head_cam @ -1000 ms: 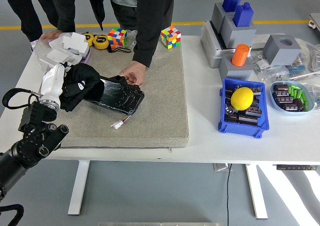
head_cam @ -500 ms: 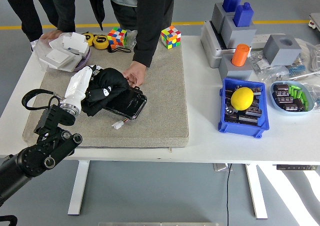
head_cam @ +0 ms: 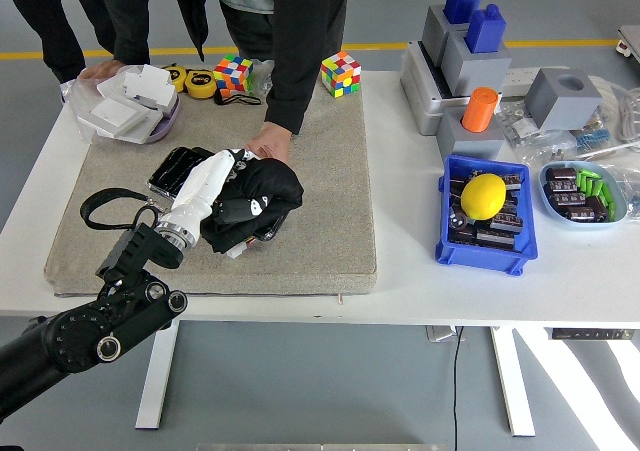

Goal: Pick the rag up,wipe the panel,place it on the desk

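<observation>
My left hand (head_cam: 232,199), white-shelled on a black arm, presses a black rag (head_cam: 262,197) onto a glossy black panel (head_cam: 176,170) lying on the beige mat (head_cam: 320,171). The rag covers the panel's right part; only its left end shows. My fingers are curled into the cloth. At the panel's far edge a person's hand (head_cam: 266,145) in a dark sleeve holds it steady, just above the rag. My right hand is out of sight.
Two colourful cubes (head_cam: 341,74) and yellow tape measures (head_cam: 205,82) sit at the mat's far edge. A bowl with white boxes (head_cam: 130,103) stands far left. A blue bin with a yellow lemon (head_cam: 485,197), grey blocks (head_cam: 480,61) and a parts tray (head_cam: 583,193) fill the right side.
My left hand has swept the rag rightward across the panel, from its left end to its right end, uncovering the left end. The person's hand stayed at the panel's far edge.
</observation>
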`<action>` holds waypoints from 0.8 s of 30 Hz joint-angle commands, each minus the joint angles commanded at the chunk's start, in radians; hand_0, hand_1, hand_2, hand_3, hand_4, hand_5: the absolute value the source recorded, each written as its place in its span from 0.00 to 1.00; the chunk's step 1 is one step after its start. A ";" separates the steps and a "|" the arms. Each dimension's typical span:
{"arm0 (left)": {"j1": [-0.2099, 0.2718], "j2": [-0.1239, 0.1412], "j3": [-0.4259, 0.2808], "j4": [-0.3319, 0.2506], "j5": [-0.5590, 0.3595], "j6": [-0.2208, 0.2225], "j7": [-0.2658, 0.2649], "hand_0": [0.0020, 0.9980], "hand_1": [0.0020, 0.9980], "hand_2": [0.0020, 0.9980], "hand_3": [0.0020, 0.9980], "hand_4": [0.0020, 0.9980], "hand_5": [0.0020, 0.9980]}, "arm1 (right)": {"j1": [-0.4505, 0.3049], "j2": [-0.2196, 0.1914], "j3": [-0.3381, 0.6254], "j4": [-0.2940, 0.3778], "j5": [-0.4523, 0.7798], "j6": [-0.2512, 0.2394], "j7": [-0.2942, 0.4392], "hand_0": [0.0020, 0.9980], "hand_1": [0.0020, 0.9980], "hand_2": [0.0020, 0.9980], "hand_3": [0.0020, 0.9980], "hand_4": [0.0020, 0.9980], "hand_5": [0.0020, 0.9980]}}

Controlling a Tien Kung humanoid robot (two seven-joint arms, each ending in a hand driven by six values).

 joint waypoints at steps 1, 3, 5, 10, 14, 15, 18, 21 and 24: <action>-0.001 0.000 0.004 -0.004 0.000 0.000 0.001 0.22 0.24 0.33 0.57 0.63 0.00 | 0.000 0.000 -0.001 0.000 0.000 0.000 0.000 0.53 0.55 0.49 0.52 0.88 0.35; -0.004 -0.002 0.012 -0.008 0.001 -0.001 0.003 0.22 0.24 0.33 0.57 0.63 0.00 | 0.000 -0.001 -0.001 0.000 0.000 0.000 0.000 0.53 0.55 0.49 0.52 0.88 0.35; -0.006 -0.005 0.011 -0.005 0.002 -0.001 0.004 0.22 0.24 0.33 0.57 0.63 0.00 | 0.001 -0.001 -0.002 0.001 0.002 0.000 0.000 0.53 0.55 0.49 0.52 0.88 0.35; -0.017 -0.013 0.003 0.030 0.006 0.001 0.002 0.22 0.24 0.33 0.57 0.63 0.00 | 0.002 0.000 0.002 0.001 0.001 0.000 0.000 0.53 0.55 0.49 0.52 0.88 0.35; -0.021 -0.018 -0.012 0.066 0.008 0.003 -0.003 0.22 0.24 0.33 0.57 0.63 0.00 | 0.001 0.000 0.005 0.000 0.000 0.000 0.000 0.53 0.55 0.49 0.52 0.88 0.35; -0.022 -0.020 -0.018 0.075 0.009 0.004 -0.005 0.22 0.24 0.33 0.57 0.63 0.00 | 0.001 0.001 0.005 0.001 0.001 0.000 0.000 0.53 0.55 0.49 0.52 0.88 0.35; -0.024 -0.023 -0.040 0.099 0.015 0.006 -0.009 0.22 0.24 0.33 0.57 0.63 0.00 | 0.001 0.001 0.005 0.000 0.000 0.000 0.000 0.53 0.55 0.49 0.52 0.88 0.35; -0.030 -0.026 -0.067 0.128 0.018 0.008 -0.016 0.22 0.24 0.33 0.57 0.63 0.00 | 0.001 0.001 0.005 0.000 0.000 0.000 0.000 0.53 0.55 0.49 0.52 0.88 0.35; -0.038 -0.029 -0.096 0.163 0.018 0.010 -0.021 0.22 0.24 0.33 0.57 0.63 0.00 | 0.002 0.002 0.007 0.001 0.001 0.000 0.000 0.53 0.55 0.49 0.52 0.88 0.35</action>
